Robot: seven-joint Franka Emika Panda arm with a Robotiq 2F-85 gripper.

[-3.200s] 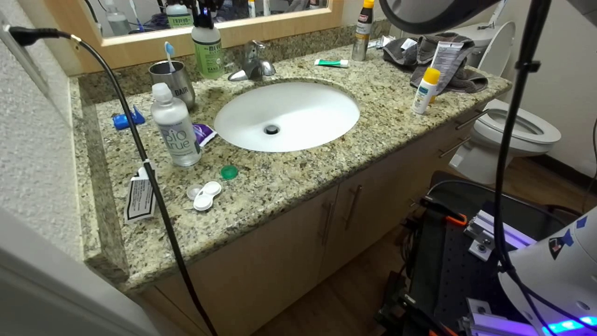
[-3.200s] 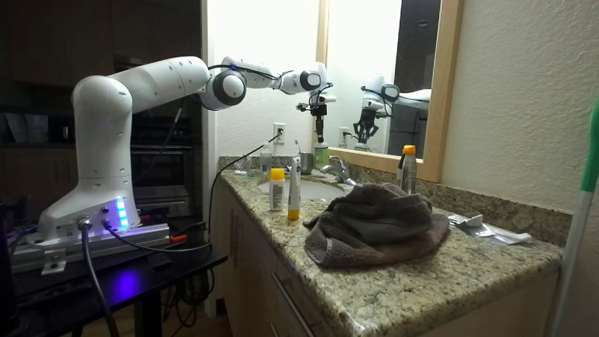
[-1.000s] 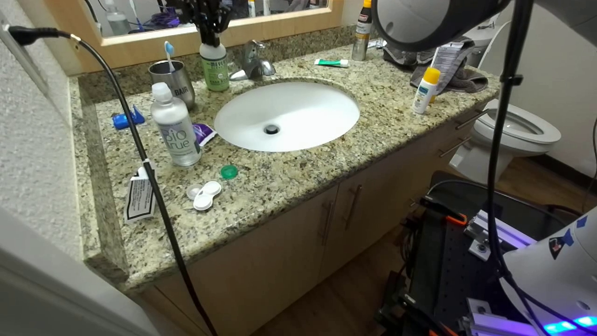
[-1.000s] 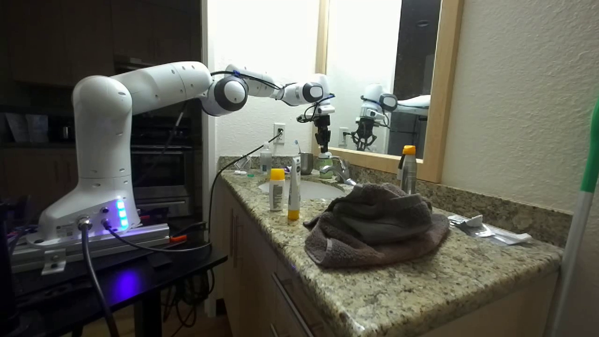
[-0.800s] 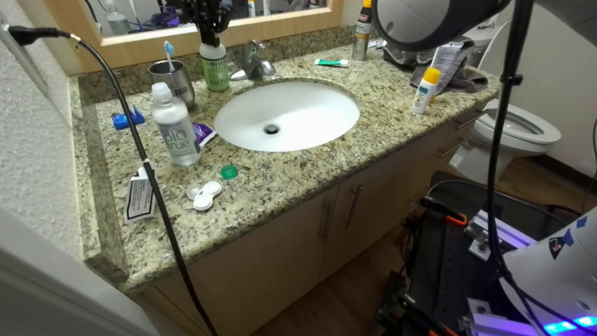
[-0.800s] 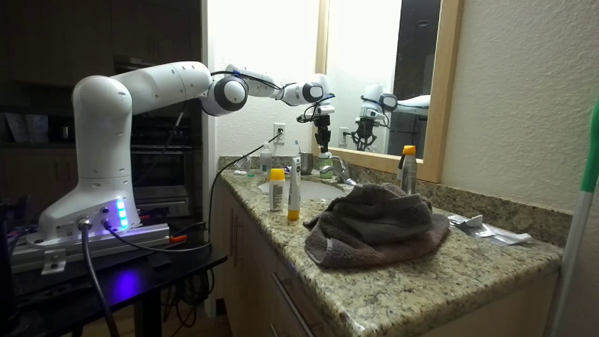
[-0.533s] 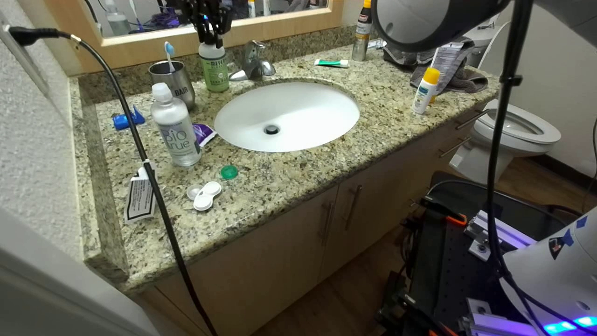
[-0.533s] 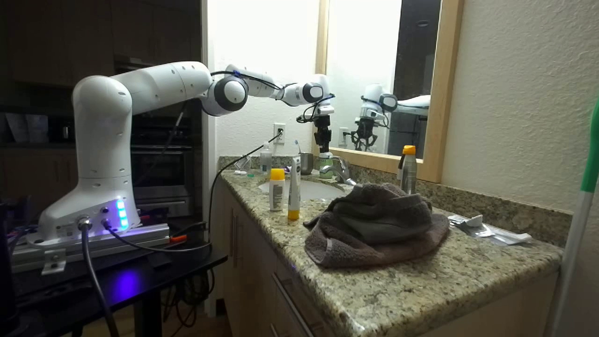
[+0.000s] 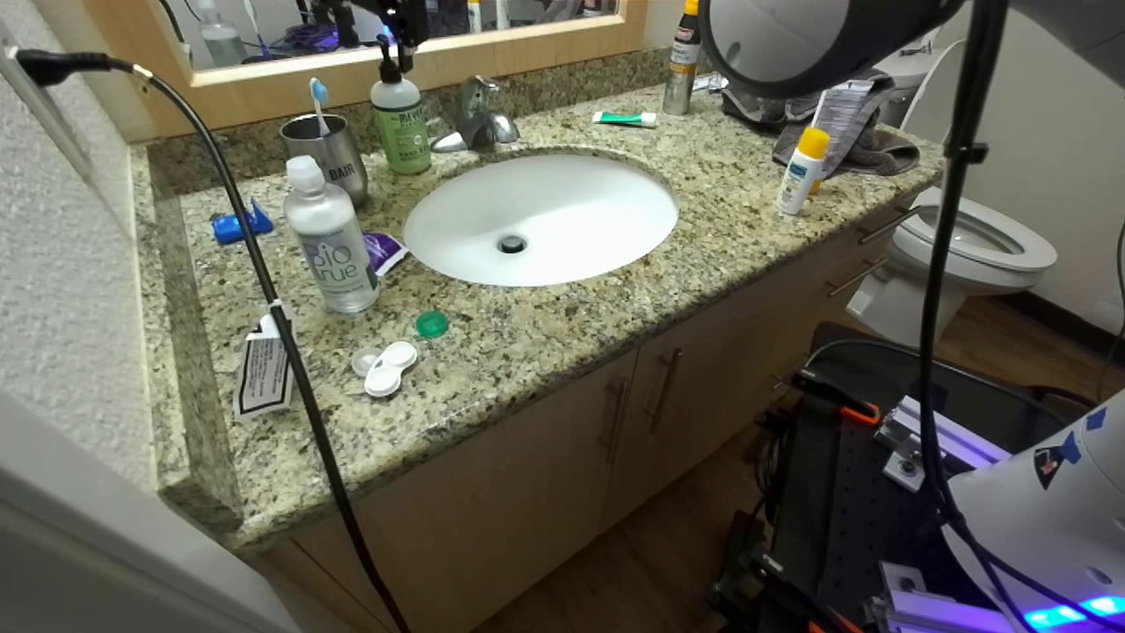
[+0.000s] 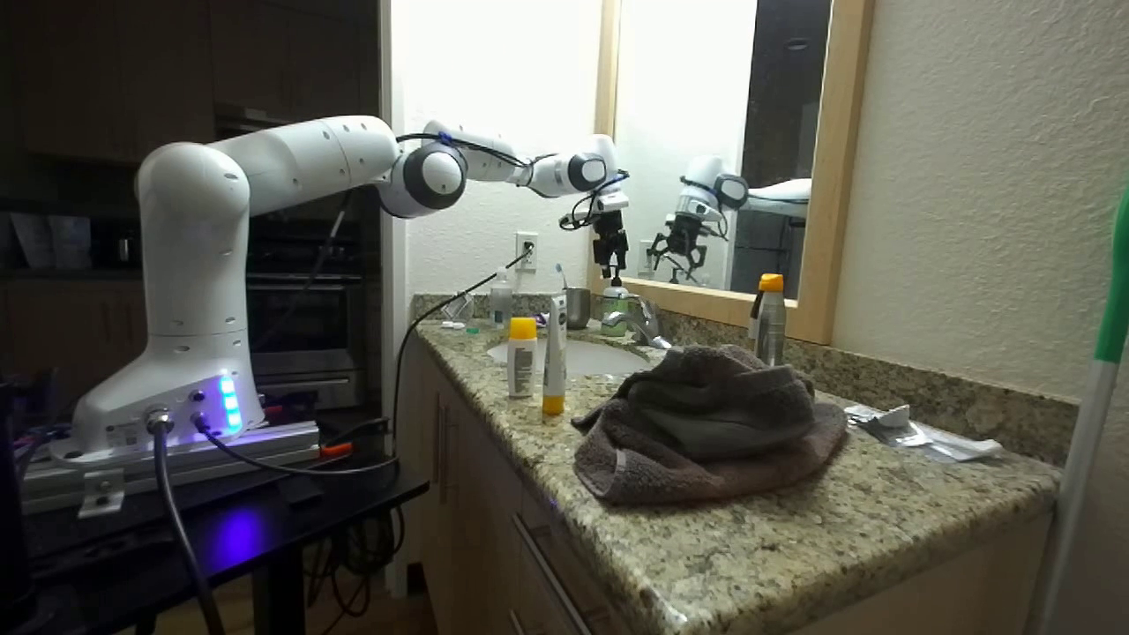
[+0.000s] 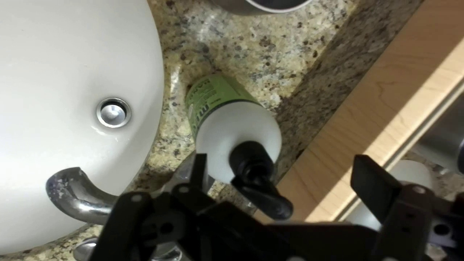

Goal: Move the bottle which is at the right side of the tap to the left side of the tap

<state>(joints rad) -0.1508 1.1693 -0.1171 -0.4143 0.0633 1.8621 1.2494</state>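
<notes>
Gripper (image 11: 281, 165) stood w/ fingers wide apart in wrist view; blk pump (image 11: 252, 161) of grn bottle (image 11: 232, 125) showed btwn them. Bottle sat on counter (image 11: 268, 54) just beside white basin (image 11: 54, 54) & nr partly hidden tap (image 11: 78, 203). Pt of grey cup (image 11: 235, 6) showed up top, wood frame (image 11: 362, 127) at R.

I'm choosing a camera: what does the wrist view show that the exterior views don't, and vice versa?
Wrist view only: a look down between the spread fingers of the gripper onto the black pump head.
Exterior views only: the grey towel, the yellow-capped white bottle, the clear bottle and the robot's base.
Shared: the green bottle, the tap, the gripper, and parts of the basin and steel cup.
</notes>
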